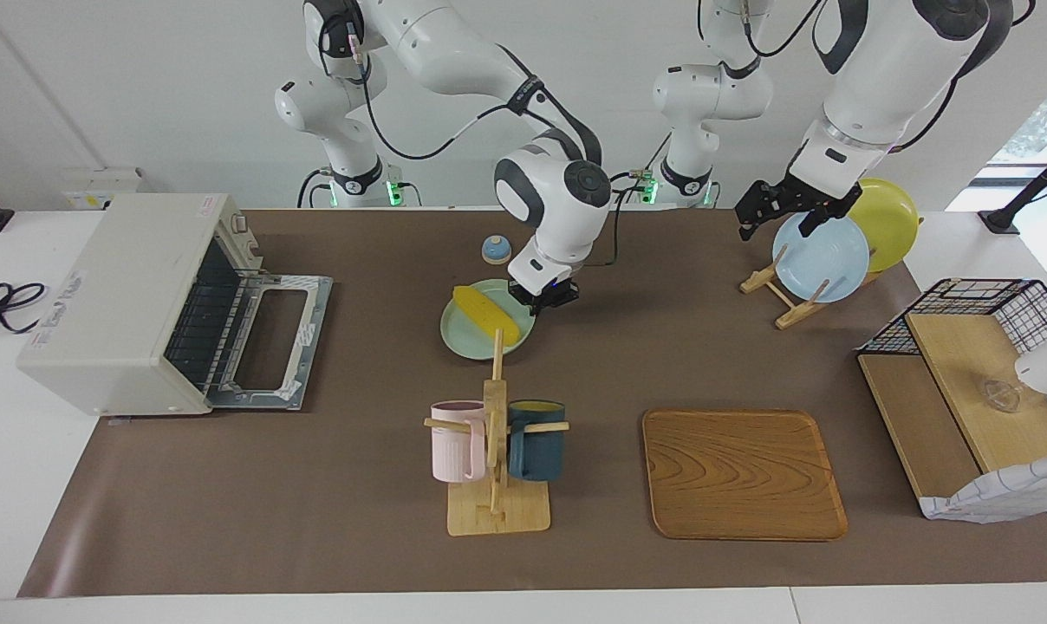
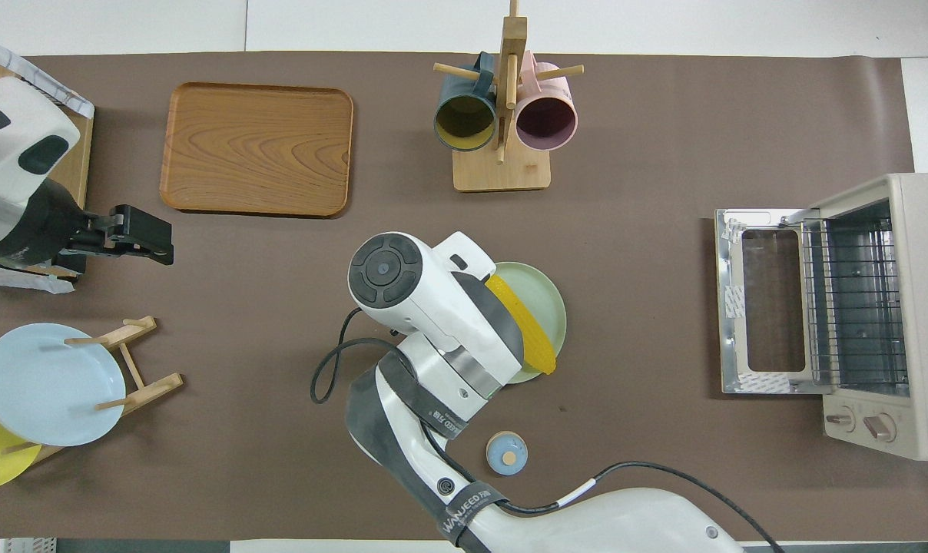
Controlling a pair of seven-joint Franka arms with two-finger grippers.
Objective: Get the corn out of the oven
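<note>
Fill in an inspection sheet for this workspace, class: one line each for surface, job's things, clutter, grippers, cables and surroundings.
Surface: brown table mat.
Job's things: glossy yellow corn cob lies on a pale green round plate, out of the off-white toaster oven, whose door hangs open.
Clutter: wooden mug rack with pink and dark blue mugs; wooden tray; small blue bell; light blue plate and round yellow plate in a wooden stand; wire basket.
Grippers: right gripper shut on the green plate's rim; left gripper open over the plate stand, waiting.
Cables: black cable beside the oven.
Surroundings: white wall.
</note>
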